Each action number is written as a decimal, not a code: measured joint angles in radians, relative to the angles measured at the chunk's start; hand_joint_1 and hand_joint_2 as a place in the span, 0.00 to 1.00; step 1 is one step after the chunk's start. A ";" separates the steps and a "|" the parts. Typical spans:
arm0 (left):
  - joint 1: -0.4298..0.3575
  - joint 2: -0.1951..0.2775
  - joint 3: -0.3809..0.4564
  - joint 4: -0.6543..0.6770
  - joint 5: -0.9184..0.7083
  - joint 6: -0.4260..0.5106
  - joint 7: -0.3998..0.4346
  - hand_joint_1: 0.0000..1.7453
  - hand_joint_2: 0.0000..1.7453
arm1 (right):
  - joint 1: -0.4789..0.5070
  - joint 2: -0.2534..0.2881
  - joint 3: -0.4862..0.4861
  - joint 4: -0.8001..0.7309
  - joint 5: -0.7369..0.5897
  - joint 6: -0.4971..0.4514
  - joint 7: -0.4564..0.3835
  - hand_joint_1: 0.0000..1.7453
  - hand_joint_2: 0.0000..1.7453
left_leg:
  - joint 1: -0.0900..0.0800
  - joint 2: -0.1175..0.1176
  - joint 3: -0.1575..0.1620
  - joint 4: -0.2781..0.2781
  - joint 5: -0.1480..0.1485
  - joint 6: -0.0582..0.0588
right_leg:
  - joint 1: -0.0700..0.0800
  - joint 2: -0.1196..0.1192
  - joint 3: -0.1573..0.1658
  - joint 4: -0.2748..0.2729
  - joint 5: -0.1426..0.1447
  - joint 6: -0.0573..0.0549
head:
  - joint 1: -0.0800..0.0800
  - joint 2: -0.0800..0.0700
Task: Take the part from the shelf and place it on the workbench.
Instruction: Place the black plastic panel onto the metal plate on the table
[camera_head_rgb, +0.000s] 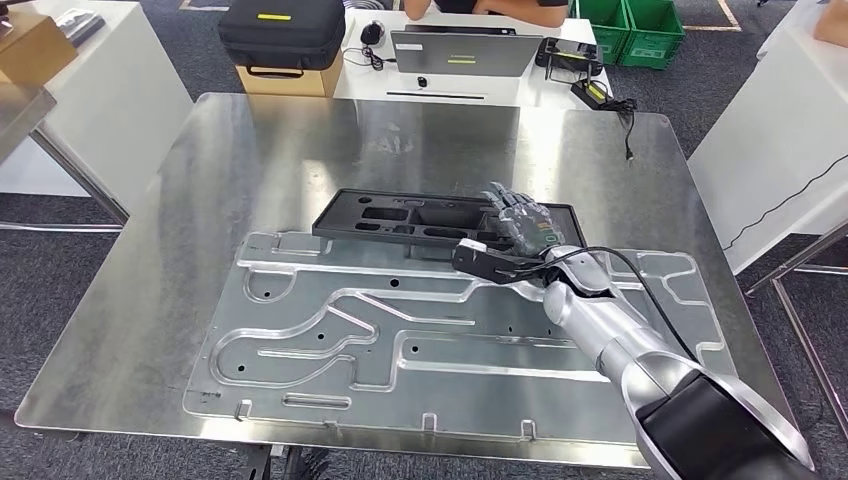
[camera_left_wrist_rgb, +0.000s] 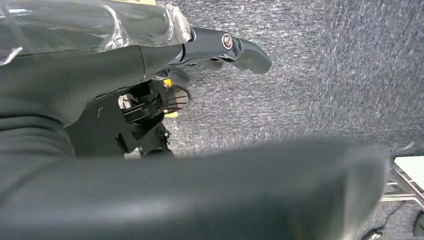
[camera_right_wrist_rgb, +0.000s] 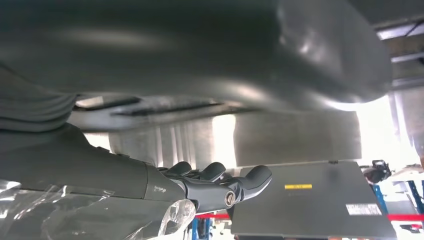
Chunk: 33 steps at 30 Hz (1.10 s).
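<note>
steel workbench (camera_head_rgb: 150, 300) carries a large grooved aluminium plate (camera_head_rgb: 400, 340) toward 6 o'clock. black part (camera_head_rgb: 400, 216) lies flat at the plate's 12 o'clock edge. right hand (camera_head_rgb: 520, 225) rests over the part's 3 o'clock end, fingers spread; grip cannot be told. left hand (camera_left_wrist_rgb: 220, 47) hangs over carpet, fingers extended, holding nothing.

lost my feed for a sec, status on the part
Right hand open over black part, right end. Part flat on workbench, by silver plate. Left hand open, empty.
</note>
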 joint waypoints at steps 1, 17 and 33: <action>0.000 0.000 -0.001 0.001 0.002 0.000 0.004 0.00 0.00 | 0.003 0.000 0.000 0.000 -0.005 0.000 -0.001 0.00 0.00 | 0.000 0.000 0.000 0.000 0.000 0.000 | 0.000 0.000 0.000 0.000 0.000 0.000 | 0.000 0.000; -0.004 -0.007 -0.006 0.002 0.038 0.023 0.035 0.00 0.00 | -0.012 0.045 -0.275 -0.043 -0.980 0.409 -0.177 0.00 0.00 | -0.002 0.002 0.019 -0.001 -0.005 -0.002 | 0.000 0.002 0.017 0.000 -0.004 0.000 | 0.000 0.000; 0.001 -0.009 -0.010 0.004 0.062 0.044 0.014 0.00 0.00 | 0.128 0.076 -0.352 -0.357 -1.286 0.517 -0.300 0.00 0.00 | 0.000 0.002 0.019 -0.001 -0.007 -0.003 | 0.003 0.002 0.018 0.000 -0.005 -0.001 | 0.000 0.000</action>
